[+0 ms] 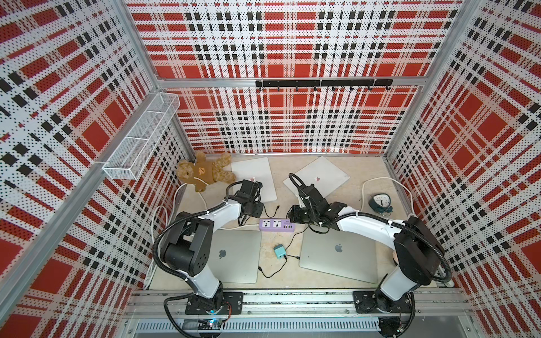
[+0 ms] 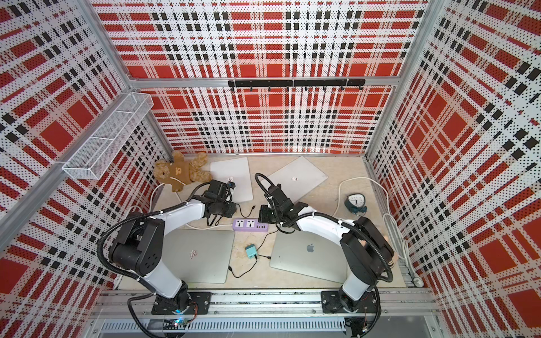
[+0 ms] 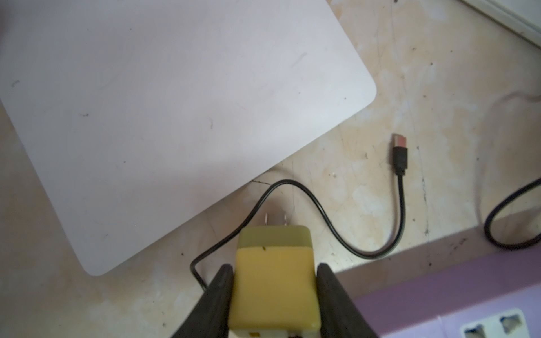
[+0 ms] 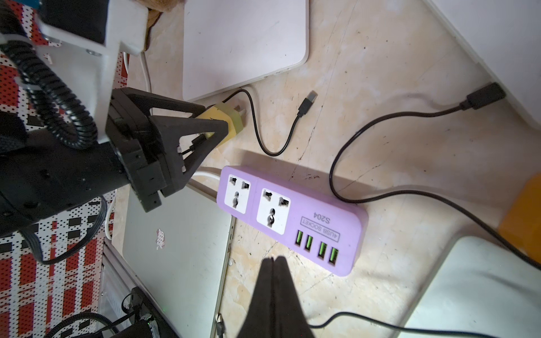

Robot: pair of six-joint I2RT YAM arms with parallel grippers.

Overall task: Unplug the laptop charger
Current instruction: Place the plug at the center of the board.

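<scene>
left end effector grips yellow charger, right end effector shut; cable just ahead could snag and yank it loose.

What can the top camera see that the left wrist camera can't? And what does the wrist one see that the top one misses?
Only a top view shows the teddy bear, the clock and the teal charger.

Only the left wrist view shows the yellow charger squeezed in the left gripper, with its metal prongs bare and out of any socket.

Both show the purple power strip, the black cable's loose plug and the white laptop.
</scene>
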